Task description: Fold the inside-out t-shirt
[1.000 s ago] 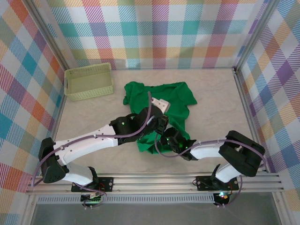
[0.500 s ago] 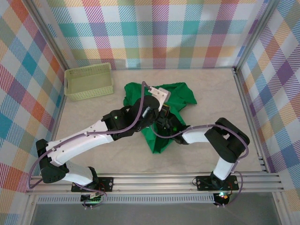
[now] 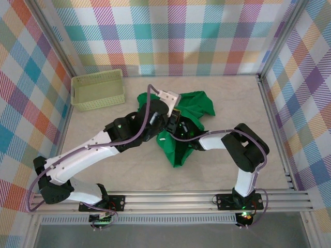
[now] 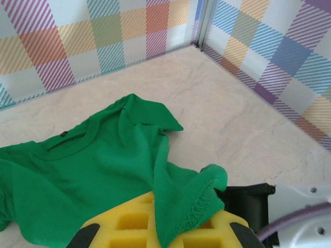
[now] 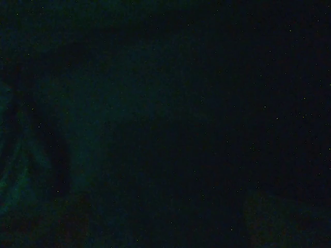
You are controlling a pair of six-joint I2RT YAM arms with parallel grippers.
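Scene: a bright green t-shirt (image 3: 194, 106) lies crumpled near the middle of a pale table (image 3: 103, 170), which is walled in by plaid panels.

T-shirt: it is bunched and wrinkled. The collar and one sleeve are spread toward the far wall, and a narrower tail of cloth points at the near edge.

Left gripper (image 4: 164, 227): it is pressed together on a fold of the t-shirt. A stitched hem drapes over its yellow pads (image 4: 129, 222), and the cloth rises from the table to the pinch.

Right gripper (image 3: 178, 129): it sits at the middle of the t-shirt, far below the left gripper, and is tucked in among the folds. Its wrist camera shows mostly a dark greenish murk, seemingly cloth close to the lens. The gripper is spread.

Arms: both reach in from the near edge to the cloth — the left from the near left, the right bent sharply at the elbow.

Basket (image 3: 98, 89): pale yellow-green lattice, near the far left corner and well apart from the t-shirt.
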